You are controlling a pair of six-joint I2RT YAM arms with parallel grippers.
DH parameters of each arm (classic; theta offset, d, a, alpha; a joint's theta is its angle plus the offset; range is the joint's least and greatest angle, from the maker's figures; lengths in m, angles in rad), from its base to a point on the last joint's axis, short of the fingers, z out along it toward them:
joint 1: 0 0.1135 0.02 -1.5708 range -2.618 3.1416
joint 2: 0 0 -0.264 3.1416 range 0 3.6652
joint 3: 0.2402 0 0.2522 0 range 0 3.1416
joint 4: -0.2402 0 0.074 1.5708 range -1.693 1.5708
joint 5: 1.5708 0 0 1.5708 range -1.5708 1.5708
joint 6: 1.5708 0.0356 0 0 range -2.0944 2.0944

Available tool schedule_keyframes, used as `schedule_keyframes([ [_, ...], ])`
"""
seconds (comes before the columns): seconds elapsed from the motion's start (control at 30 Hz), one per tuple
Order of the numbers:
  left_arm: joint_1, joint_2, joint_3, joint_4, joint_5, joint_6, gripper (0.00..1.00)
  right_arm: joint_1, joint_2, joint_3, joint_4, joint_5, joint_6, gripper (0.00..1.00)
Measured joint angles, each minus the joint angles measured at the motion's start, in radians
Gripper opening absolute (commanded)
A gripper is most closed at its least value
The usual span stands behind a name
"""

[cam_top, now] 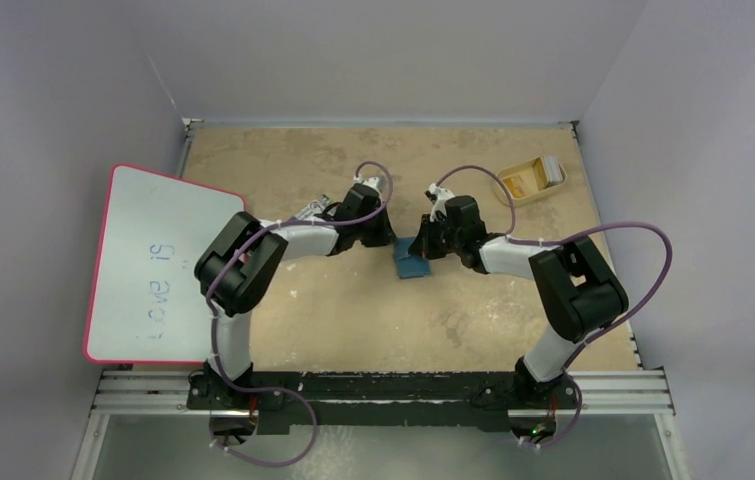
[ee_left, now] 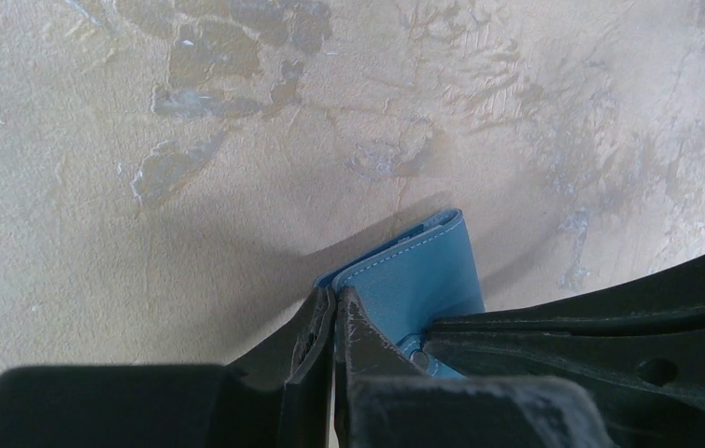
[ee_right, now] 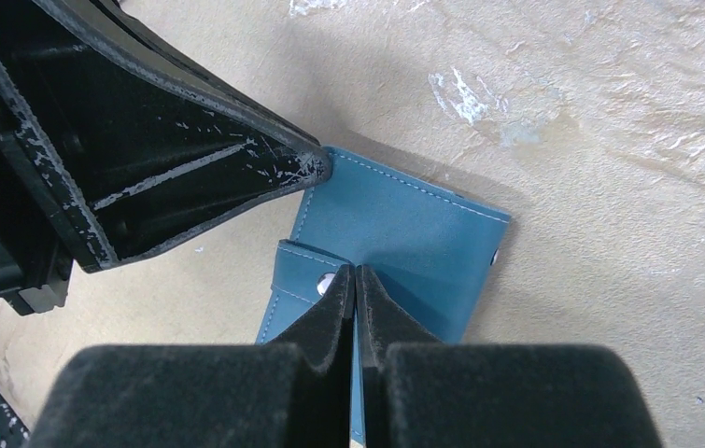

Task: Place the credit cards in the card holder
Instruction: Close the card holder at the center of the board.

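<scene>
Left fingers (ee_left: 313, 338) and right fingers (ee_right: 378, 315) are pressed nearly together, each pinching an edge of the card holder (ee_right: 404, 233) on the table (cam_top: 353, 310). The credit cards (cam_top: 533, 180) lie well apart from both fingers. Judgement: no card inserted; all insertion remains.

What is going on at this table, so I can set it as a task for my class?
Both arms are working on the small teal-blue bifold card holder in the middle of the sandy table. The left gripper pinches one corner, and the right gripper is shut on its snap flap, seemingly to open it. The orange-yellow and whitish credit cards lie in the shallow tan tray at the far right.
</scene>
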State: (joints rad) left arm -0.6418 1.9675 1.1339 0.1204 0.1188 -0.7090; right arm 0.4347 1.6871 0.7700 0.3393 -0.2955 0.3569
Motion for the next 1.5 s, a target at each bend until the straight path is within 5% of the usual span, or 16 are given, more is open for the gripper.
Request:
schedule_keyframes([
  [0.1, 0.0, 0.0, 0.008, -0.018, -0.004, 0.002, 0.17, 0.0, 0.0, -0.002, 0.003, 0.0, 0.0, 0.0],
  [0.2, 0.0, -0.004, 0.01, -0.035, -0.023, 0.006, 0.19, 0.0, 0.0, -0.002, 0.004, 0.0, 0.0, 0.0],
  [0.6, -0.024, -0.166, -0.042, -0.041, -0.034, -0.038, 0.16, 0.0, -0.002, -0.01, 0.014, 0.001, 0.0, 0.0],
  [1.5, -0.134, -0.059, 0.03, -0.183, -0.137, 0.023, 0.09, 0.001, -0.018, -0.022, 0.009, 0.008, 0.008, 0.02],
])
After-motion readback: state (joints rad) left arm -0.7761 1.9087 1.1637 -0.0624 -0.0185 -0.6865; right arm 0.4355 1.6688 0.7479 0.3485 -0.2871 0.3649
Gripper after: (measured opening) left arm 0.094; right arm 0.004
